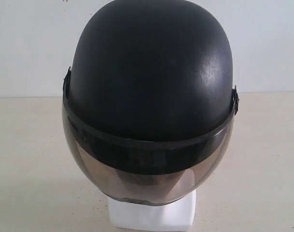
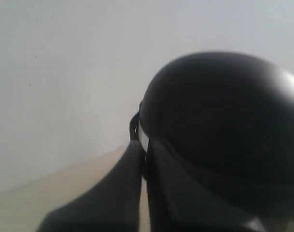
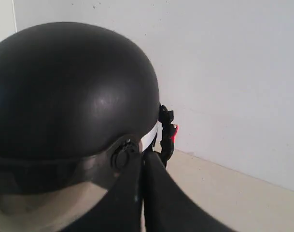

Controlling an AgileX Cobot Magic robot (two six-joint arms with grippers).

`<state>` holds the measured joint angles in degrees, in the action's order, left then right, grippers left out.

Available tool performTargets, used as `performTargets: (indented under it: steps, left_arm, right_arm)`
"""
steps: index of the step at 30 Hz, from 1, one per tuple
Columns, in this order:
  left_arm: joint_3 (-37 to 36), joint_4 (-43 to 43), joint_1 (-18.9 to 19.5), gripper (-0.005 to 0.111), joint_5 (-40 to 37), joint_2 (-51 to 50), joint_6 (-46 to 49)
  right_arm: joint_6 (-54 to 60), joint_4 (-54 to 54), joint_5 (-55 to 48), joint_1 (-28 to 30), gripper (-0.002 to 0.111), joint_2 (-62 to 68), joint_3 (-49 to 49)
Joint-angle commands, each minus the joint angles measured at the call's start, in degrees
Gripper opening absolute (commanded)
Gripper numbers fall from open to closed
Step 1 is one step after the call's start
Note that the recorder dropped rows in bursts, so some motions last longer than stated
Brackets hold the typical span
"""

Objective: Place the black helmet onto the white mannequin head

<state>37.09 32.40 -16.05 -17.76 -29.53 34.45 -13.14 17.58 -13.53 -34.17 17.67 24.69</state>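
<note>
Matte black helmet [image 1: 151, 72] sits squarely over white mannequin head [image 1: 151, 216], visor [image 1: 89, 159] covering face, only its bottom showing; seating looks complete. Left gripper [image 2: 144, 150], right gripper [image 3: 143, 159]: claws closed, empty, beside helmet, which rests by own weight.

The left gripper [image 2: 142, 147] shows as two smooth, matte dark grey fingers [image 2: 108, 193], broad at the base and narrowing toward the tips, blurred by closeness. The right gripper [image 3: 143, 157] has similar curved, black, plain-surfaced fingers [image 3: 171, 203].
</note>
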Motion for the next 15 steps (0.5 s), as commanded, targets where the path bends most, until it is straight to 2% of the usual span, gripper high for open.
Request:
performTargets:
  steps: [1,4,15]
  left_arm:
    - [-11.74,-0.10,0.16,0.004,4.26,7.00,-0.82]
    - [-15.58,-0.10,0.16,0.004,7.34,9.14,-0.63]
    - [-15.58,-0.10,0.16,0.004,7.10,9.14,-0.61]
  right_arm:
    - [-0.47,0.06,3.86,0.26,0.000,-3.21,-7.45]
    - [-0.47,-0.47,1.23,0.26,0.000,-3.21,-8.85]
    - [-0.47,-0.47,1.54,0.26,0.000,-3.21,-8.85]
